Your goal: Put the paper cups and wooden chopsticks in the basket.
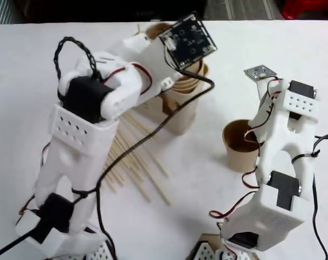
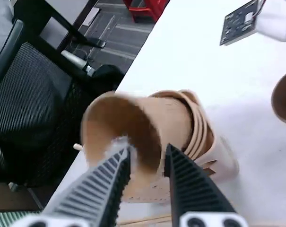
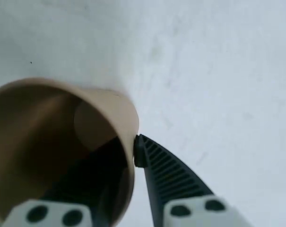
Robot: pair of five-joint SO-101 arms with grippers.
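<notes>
Seen from above, the left arm (image 1: 77,141) covers the 9 o'clock ends of the chopsticks (image 1: 134,173) and much of the stack (image 1: 186,122). Its camera board (image 1: 188,38) hides the left jaws. The left cup (image 2: 119,125), its wall between those open jaws, is blurred in the wrist view. The right arm (image 1: 285,141) overlaps the right cup (image 1: 237,143) at 3 o'clock. The right wrist view crops that cup. A brown piece (image 1: 207,246) at the 6 o'clock edge is cut off and unidentifiable.
</notes>
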